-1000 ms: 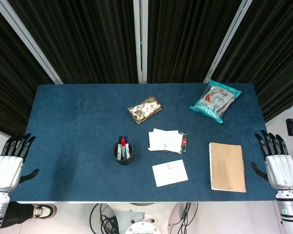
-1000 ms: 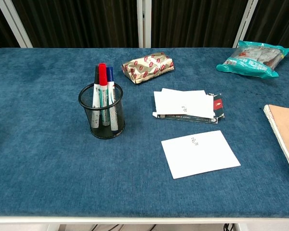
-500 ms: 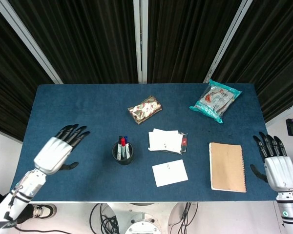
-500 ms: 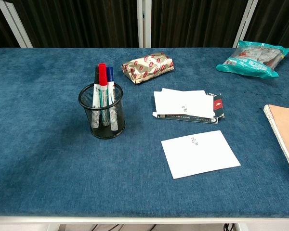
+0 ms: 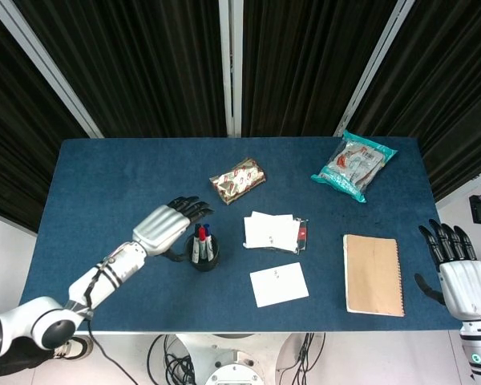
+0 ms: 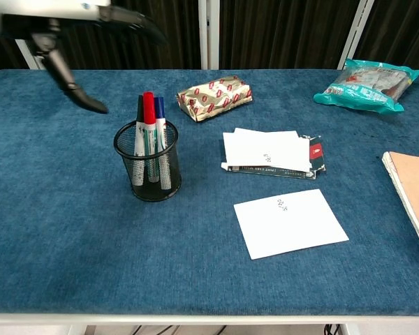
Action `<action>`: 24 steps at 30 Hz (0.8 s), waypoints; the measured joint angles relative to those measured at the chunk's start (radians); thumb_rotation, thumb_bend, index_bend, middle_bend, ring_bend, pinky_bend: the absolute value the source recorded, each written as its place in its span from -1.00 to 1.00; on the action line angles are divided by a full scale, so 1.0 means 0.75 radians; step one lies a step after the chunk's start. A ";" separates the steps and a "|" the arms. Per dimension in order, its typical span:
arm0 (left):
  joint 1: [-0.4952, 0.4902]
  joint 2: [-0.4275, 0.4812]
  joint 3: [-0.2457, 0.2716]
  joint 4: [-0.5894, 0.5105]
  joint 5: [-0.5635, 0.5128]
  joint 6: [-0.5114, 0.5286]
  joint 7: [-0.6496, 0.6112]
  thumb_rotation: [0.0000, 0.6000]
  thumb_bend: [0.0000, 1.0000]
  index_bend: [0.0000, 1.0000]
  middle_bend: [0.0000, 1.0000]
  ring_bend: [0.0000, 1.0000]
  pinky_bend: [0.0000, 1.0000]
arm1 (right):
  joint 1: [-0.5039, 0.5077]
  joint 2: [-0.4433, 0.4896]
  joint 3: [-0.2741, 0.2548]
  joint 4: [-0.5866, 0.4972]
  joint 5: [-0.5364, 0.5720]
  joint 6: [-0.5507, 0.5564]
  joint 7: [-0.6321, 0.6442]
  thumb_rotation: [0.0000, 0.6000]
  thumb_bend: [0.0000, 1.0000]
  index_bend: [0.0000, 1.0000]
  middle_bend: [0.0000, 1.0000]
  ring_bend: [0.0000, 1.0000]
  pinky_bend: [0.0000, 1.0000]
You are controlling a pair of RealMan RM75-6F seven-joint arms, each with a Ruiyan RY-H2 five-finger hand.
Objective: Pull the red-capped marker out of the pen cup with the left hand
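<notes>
Now we see the left hand over the blue desk, just left of the pen cup, fingers spread and released, holding nothing. Half a second ago it was well left of the cup near the desk's left side; a second ago it was at the left edge. In the chest view the left hand now enters at top left, above and left of the cup, with the thumb pointing down toward the cup but apart from it; the earlier chest frames show no hand at all.

We find the red-capped marker upright in the cup, untouched, same spot as before, between a black-capped marker and a blue-capped marker. The cup has not shifted.

We see the right hand off the desk's right edge, fingers apart and empty, sitting slightly lower in frame than earlier.

Nothing else has moved: foil-wrapped packet behind the cup, teal snack bag at the far right, white paper on a dark booklet right of the cup, a loose white card near the front edge, tan notebook at the right.
</notes>
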 measured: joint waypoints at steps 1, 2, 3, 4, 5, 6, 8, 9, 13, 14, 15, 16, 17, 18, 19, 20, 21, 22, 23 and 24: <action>-0.025 -0.017 -0.003 0.019 -0.030 -0.018 0.001 1.00 -0.62 -0.77 -0.87 -1.00 -0.76 | -0.001 0.000 -0.001 0.000 -0.001 0.000 0.003 1.00 -0.65 -1.00 -1.00 -1.00 -1.00; -0.049 -0.033 -0.004 0.037 -0.059 -0.034 0.004 1.00 -0.61 -0.76 -0.87 -1.00 -0.76 | -0.001 0.000 -0.003 0.000 0.000 -0.002 0.006 1.00 -0.65 -1.00 -1.00 -1.00 -1.00; -0.078 -0.051 -0.004 0.060 -0.096 -0.051 0.009 1.00 -0.60 -0.74 -0.87 -1.00 -0.76 | -0.001 -0.001 -0.003 0.001 0.001 -0.004 0.007 1.00 -0.65 -1.00 -1.00 -1.00 -1.00; -0.098 -0.063 -0.003 0.074 -0.122 -0.062 0.015 1.00 -0.58 -0.72 -0.87 -1.00 -0.76 | -0.002 -0.002 -0.003 0.003 0.003 -0.005 0.008 1.00 -0.65 -1.00 -1.00 -1.00 -1.00; -0.116 -0.074 0.000 0.087 -0.148 -0.070 0.022 1.00 -0.58 -0.69 -0.87 -1.00 -0.76 | -0.002 -0.004 -0.003 0.006 0.005 -0.008 0.009 1.00 -0.65 -1.00 -1.00 -1.00 -1.00; -0.140 -0.088 0.004 0.103 -0.182 -0.078 0.031 1.00 -0.57 -0.66 -0.86 -1.00 -0.76 | -0.002 -0.005 -0.003 0.008 0.008 -0.010 0.011 1.00 -0.65 -1.00 -1.00 -1.00 -1.00; -0.174 -0.106 0.014 0.125 -0.231 -0.085 0.047 1.00 -0.55 -0.55 -0.86 -1.00 -0.76 | -0.002 -0.005 -0.002 0.011 0.013 -0.012 0.014 1.00 -0.65 -1.00 -1.00 -1.00 -1.00; -0.195 -0.117 0.023 0.139 -0.260 -0.085 0.062 1.00 -0.55 -0.52 -0.86 -1.00 -0.76 | -0.003 -0.006 -0.002 0.013 0.014 -0.011 0.016 1.00 -0.65 -1.00 -1.00 -1.00 -1.00; -0.235 -0.141 0.061 0.166 -0.328 -0.061 0.097 1.00 -0.52 -0.40 -0.83 -1.00 -0.76 | -0.006 -0.004 0.002 0.021 0.023 -0.009 0.027 1.00 -0.65 -1.00 -1.00 -1.00 -1.00; -0.240 -0.144 0.070 0.171 -0.340 -0.054 0.100 1.00 -0.51 -0.37 -0.83 -1.00 -0.76 | -0.007 -0.004 0.002 0.023 0.025 -0.009 0.030 1.00 -0.65 -1.00 -1.00 -1.00 -1.00; -0.246 -0.148 0.082 0.177 -0.351 -0.044 0.105 1.00 -0.51 -0.36 -0.83 -1.00 -0.76 | -0.007 -0.004 0.002 0.024 0.026 -0.010 0.034 1.00 -0.65 -1.00 -1.00 -1.00 -1.00; -0.249 -0.151 0.090 0.182 -0.357 -0.036 0.111 1.00 -0.50 -0.33 -0.83 -1.00 -0.76 | -0.007 -0.004 0.002 0.025 0.027 -0.013 0.039 1.00 -0.65 -1.00 -1.00 -1.00 -1.00; -0.252 -0.153 0.097 0.187 -0.362 -0.026 0.117 1.00 -0.49 -0.32 -0.82 -1.00 -0.76 | -0.006 -0.003 0.001 0.026 0.028 -0.017 0.047 1.00 -0.65 -1.00 -1.00 -1.00 -1.00; -0.256 -0.157 0.107 0.193 -0.369 -0.013 0.127 1.00 -0.48 -0.31 -0.82 -1.00 -0.76 | -0.006 -0.002 -0.001 0.027 0.028 -0.021 0.053 1.00 -0.65 -1.00 -1.00 -1.00 -1.00; -0.259 -0.159 0.114 0.196 -0.377 -0.003 0.134 1.00 -0.48 -0.29 -0.81 -1.00 -0.76 | -0.005 -0.001 -0.002 0.028 0.028 -0.024 0.059 1.00 -0.65 -1.00 -1.00 -1.00 -1.00; -0.262 -0.160 0.119 0.197 -0.385 0.006 0.140 1.00 -0.48 -0.27 -0.81 -1.00 -0.76 | -0.005 0.001 -0.004 0.029 0.028 -0.026 0.062 1.00 -0.65 -1.00 -1.00 -1.00 -1.00; -0.266 -0.160 0.124 0.195 -0.397 0.016 0.146 1.00 -0.47 -0.25 -0.81 -1.00 -0.76 | -0.006 0.001 -0.004 0.031 0.028 -0.026 0.062 1.00 -0.65 -1.00 -1.00 -1.00 -1.00; -0.269 -0.159 0.127 0.191 -0.403 0.023 0.149 1.00 -0.47 -0.23 -0.80 -1.00 -0.76 | -0.006 0.001 -0.003 0.032 0.030 -0.026 0.061 1.00 -0.65 -1.00 -1.00 -1.00 -1.00; -0.272 -0.157 0.130 0.186 -0.406 0.030 0.152 1.00 -0.46 -0.23 -0.80 -1.00 -0.76 | -0.006 0.000 -0.002 0.033 0.033 -0.026 0.060 1.00 -0.65 -1.00 -1.00 -1.00 -1.00; -0.275 -0.154 0.133 0.179 -0.407 0.039 0.157 1.00 -0.46 -0.21 -0.80 -1.00 -0.76 | -0.006 -0.001 -0.001 0.033 0.036 -0.027 0.060 1.00 -0.65 -1.00 -1.00 -1.00 -1.00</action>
